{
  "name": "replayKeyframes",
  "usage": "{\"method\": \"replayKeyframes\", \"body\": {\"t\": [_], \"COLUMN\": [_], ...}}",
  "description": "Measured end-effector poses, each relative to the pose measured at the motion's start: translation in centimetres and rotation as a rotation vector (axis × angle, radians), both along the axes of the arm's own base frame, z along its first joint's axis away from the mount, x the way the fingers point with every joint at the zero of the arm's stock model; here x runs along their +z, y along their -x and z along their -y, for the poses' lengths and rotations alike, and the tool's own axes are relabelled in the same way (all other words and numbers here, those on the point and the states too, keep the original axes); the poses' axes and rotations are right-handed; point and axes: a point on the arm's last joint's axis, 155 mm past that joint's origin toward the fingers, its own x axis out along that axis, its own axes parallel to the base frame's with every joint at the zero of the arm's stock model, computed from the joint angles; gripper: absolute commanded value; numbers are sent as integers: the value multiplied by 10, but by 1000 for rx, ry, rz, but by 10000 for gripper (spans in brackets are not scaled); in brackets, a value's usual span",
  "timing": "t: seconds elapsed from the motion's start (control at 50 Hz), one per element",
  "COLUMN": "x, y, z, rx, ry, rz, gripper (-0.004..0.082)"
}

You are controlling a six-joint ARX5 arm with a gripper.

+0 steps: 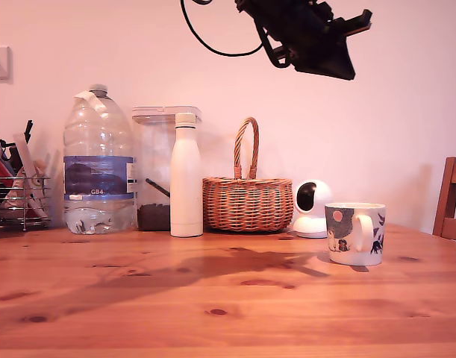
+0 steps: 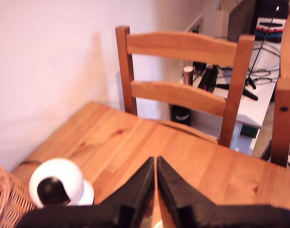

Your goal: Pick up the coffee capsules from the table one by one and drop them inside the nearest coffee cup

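Note:
The white coffee cup (image 1: 354,234), with its blue-grey pattern and orange dot, stands on the pine table (image 1: 213,298) at the exterior view's right. My gripper (image 1: 354,26) hangs high above it, near the top of the frame. In the wrist view the gripper (image 2: 153,162) has its two black fingers nearly touching, so it is shut, over bare table (image 2: 149,137). A small pale patch shows low between the fingers, the rim of the cup. No coffee capsule shows on the table in either view. The cup is almost out of the wrist view.
A round white camera (image 1: 311,209) (image 2: 57,183) sits just behind the cup, next to a wicker basket (image 1: 248,201) (image 2: 4,199). A white bottle (image 1: 186,179), a clear container, a big water jug (image 1: 98,164) and a wire pen rack line the back. A wooden chair (image 1: 451,198) (image 2: 182,61) stands past the table's right end.

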Motion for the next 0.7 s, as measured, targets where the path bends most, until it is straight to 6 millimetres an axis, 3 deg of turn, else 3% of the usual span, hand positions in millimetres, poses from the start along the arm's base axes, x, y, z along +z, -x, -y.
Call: {"method": "replayKeyframes", "body": {"t": [0.16, 0.38, 0.5, 0.6, 0.7], "x": [3, 59, 72, 53, 12], "y": [16, 42, 56, 56, 51], "z": [-8, -47, -78, -101, -122], "rx": [5, 50, 79, 113, 150], "ry": [-5, 112, 153, 146, 98], "rz": [7, 138, 176, 154, 108], "gripper": [-24, -24, -24, -24, -24]}}
